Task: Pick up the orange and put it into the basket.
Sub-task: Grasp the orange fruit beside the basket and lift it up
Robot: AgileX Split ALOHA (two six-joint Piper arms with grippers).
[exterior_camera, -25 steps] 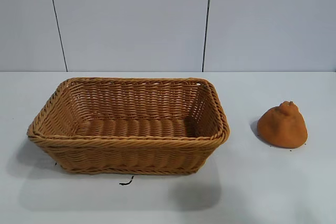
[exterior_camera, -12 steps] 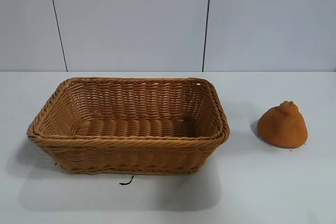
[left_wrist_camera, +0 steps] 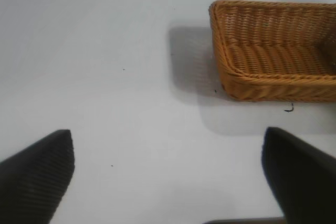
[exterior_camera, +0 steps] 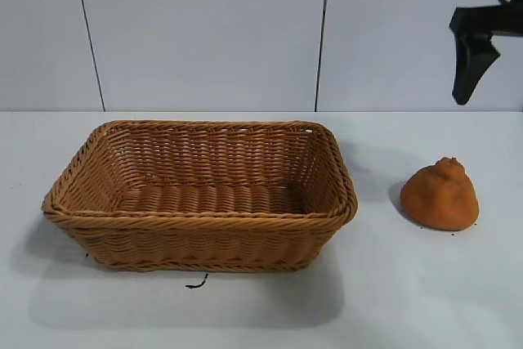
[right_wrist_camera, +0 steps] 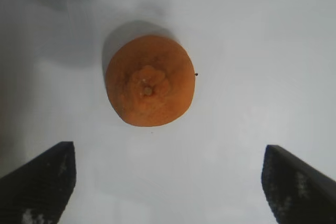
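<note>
The orange [exterior_camera: 440,194] is a lumpy, cone-shaped fruit standing on the white table to the right of the basket [exterior_camera: 200,217], well apart from it. The basket is a large tan wicker one with nothing in it. One dark finger [exterior_camera: 471,63] of my right arm hangs high above the orange at the upper right edge of the exterior view. In the right wrist view my right gripper [right_wrist_camera: 167,147] is open, looking straight down on the orange [right_wrist_camera: 149,80], with nothing between its fingers. My left gripper [left_wrist_camera: 167,131] is open over bare table, off to the side of the basket [left_wrist_camera: 273,80].
A small dark scrap [exterior_camera: 196,283] lies on the table just in front of the basket. A pale panelled wall [exterior_camera: 204,30] closes off the back of the table. Bare table surrounds the orange on all sides.
My right gripper has come into the exterior view at the upper right, above the orange. The orange and the basket have not moved.
</note>
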